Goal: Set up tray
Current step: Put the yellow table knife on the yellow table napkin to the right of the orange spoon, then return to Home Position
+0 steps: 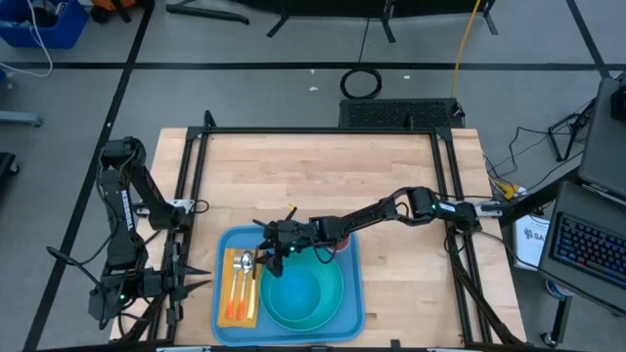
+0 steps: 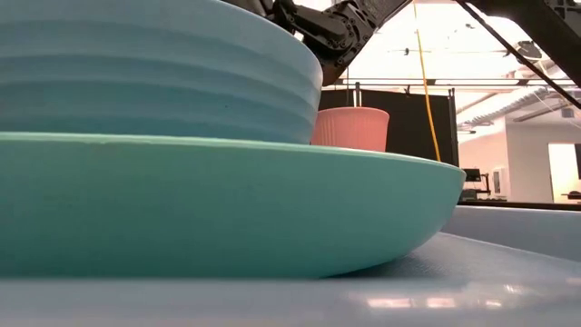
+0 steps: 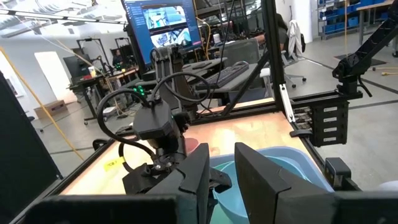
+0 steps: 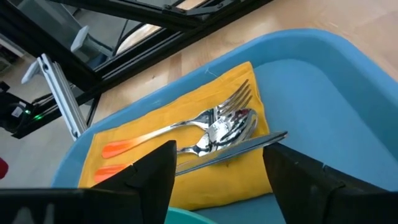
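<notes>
The blue tray (image 1: pixel 347 256) lies at the table's near edge. On it sit a teal plate (image 1: pixel 333 311) with a light-blue bowl (image 1: pixel 303 288) stacked in it, and a yellow-orange napkin (image 1: pixel 238 311) on the tray's left part. A fork (image 4: pixel 239 96), a spoon (image 4: pixel 230 127) and a knife (image 4: pixel 249 144) lie on the napkin (image 4: pixel 155 155). My right gripper (image 4: pixel 221 158) hovers open just above the cutlery's far ends (image 1: pixel 266 246), the knife's blade running across the gap between the fingers. My left gripper (image 3: pixel 224 180) waits at the table's left edge (image 1: pixel 191 284), fingers a little apart.
A pink ribbed cup (image 2: pixel 352 127) stands at the tray's far side, under my right arm (image 1: pixel 372 215). The plate (image 2: pixel 227 209) and the bowl (image 2: pixel 154 73) fill the low view. Bare wood (image 1: pixel 313 176) stretches toward the far edge. Black frame rails (image 1: pixel 196 186) border the table.
</notes>
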{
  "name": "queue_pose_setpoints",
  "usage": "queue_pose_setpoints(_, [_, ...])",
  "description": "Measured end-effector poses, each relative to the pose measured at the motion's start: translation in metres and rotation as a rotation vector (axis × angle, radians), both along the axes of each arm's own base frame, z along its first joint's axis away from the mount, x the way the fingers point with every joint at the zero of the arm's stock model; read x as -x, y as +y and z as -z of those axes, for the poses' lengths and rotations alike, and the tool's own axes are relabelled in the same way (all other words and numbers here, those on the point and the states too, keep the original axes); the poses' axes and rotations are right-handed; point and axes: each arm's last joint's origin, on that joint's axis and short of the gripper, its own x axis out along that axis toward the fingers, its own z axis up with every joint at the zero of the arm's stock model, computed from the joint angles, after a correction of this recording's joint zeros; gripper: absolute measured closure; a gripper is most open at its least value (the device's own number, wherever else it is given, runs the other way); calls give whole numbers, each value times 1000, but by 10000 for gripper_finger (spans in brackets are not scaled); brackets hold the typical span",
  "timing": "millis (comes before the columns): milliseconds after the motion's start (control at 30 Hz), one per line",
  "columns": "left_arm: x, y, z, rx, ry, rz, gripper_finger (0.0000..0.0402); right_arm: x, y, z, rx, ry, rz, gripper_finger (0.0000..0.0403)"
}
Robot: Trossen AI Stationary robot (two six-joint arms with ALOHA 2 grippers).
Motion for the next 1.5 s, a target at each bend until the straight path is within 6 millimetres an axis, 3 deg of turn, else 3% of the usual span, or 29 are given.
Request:
queue_pose_setpoints(900, [0,0,0,1,0,0,321,0,-4,2,-47,32,15,170])
queue_pose_setpoints(1300, [0,0,1,7,8,23,321,-4,1,-12,75,-160,-60,170])
queue_pose_setpoints(1400, [0,0,1,8,8,23,321,-4,6,-13,116,-173,-85,182])
queue_pose_setpoints(1500, [0,0,1,10,6,17,321,-1,13,-18,148,-182,-110,222])
